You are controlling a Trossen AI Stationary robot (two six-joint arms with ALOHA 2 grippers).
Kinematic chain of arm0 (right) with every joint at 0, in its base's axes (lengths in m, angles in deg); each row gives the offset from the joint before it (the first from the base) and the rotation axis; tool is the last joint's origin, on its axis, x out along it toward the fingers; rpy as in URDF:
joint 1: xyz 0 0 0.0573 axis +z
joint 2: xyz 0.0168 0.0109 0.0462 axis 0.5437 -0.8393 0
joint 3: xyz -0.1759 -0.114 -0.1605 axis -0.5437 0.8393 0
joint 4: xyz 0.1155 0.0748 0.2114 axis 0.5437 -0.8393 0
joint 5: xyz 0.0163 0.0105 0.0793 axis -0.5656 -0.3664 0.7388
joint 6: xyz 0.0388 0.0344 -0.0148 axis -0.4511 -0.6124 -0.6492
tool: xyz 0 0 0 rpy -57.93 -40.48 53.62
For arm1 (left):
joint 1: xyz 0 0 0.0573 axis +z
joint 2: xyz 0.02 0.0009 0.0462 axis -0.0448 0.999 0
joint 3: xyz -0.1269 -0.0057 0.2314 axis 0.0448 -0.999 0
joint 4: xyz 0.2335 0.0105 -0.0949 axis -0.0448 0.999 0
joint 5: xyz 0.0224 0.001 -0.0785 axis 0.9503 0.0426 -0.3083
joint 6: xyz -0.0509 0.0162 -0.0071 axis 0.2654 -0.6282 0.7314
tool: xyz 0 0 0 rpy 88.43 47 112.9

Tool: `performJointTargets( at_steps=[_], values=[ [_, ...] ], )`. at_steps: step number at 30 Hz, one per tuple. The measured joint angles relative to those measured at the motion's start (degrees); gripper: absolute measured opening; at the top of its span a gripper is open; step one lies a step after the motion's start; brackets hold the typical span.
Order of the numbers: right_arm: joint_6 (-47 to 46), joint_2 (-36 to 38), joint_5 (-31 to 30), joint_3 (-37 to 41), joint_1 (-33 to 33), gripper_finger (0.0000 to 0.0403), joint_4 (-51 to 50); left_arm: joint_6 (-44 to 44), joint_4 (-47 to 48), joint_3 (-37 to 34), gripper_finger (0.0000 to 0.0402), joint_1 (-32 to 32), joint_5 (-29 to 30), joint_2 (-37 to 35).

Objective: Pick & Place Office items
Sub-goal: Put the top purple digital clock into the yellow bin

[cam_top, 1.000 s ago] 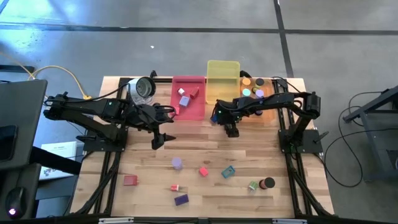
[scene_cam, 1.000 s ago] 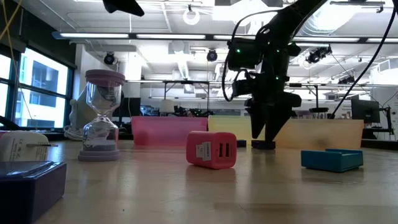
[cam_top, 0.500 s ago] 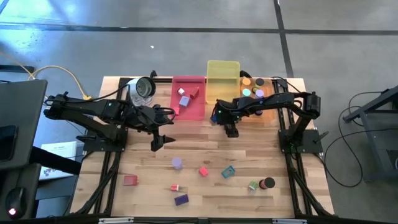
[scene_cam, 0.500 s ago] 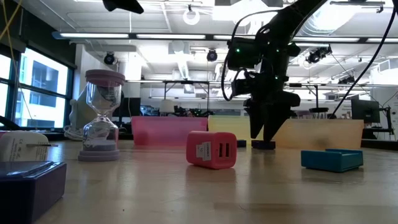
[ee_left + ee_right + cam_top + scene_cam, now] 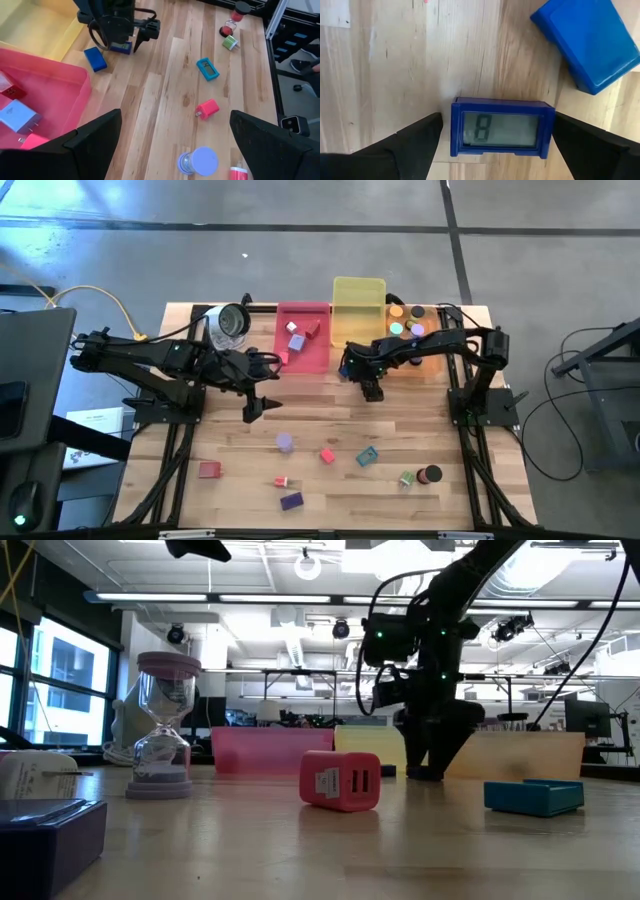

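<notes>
Right gripper (image 5: 490, 145) sits low just in front of the translucent yellow plastic tray (image 5: 358, 300), fingers spread wide either side of a small dark-blue digital clock (image 5: 502, 127), not clamped. A plain blue rectangular block (image 5: 585, 42) lies just beside it. Left gripper (image 5: 262, 406) hovers wide open near the tray's pink neighbour.

From above, the right gripper (image 5: 371, 390) hides whatever lies under it — but its wrist camera shows a small blue clock (image 5: 502, 128) there. A blue block (image 5: 586, 41) beside it is cut off by the picture's edge — the orange tray's (image 5: 432, 360) pieces are too small to identify.
</notes>
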Motion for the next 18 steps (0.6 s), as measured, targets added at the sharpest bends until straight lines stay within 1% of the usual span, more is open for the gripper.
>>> performJointTargets(
  at_steps=[4, 10, 14, 18],
  values=[
    [-0.31, -0.23, -0.3, 0.0, 0.0, 0.0345, -0.25, -0.25, -0.02, 0.0, 0.0363, 0.04, -0.02, 0.0],
    [-0.43, -0.25, -0.11, -0.03, 0.05, 0.0277, -0.76, -0.5, 0.02, 0.0, 0.0363, 0.07, 0.0, 0.0],
    [-1.22, -0.28, -0.39, -0.03, 0.07, 0.0274, -0.97, -0.5, 0.02, 0.0, 0.0363, 0.09, 0.0, 0.0],
    [-5.5, -0.26, -0.6, -0.03, 0.3, 0.0274, -1.14, -0.5, 0.03, 0.0, 0.0363, 0.09, 0.0, 0.0]
  ],
)
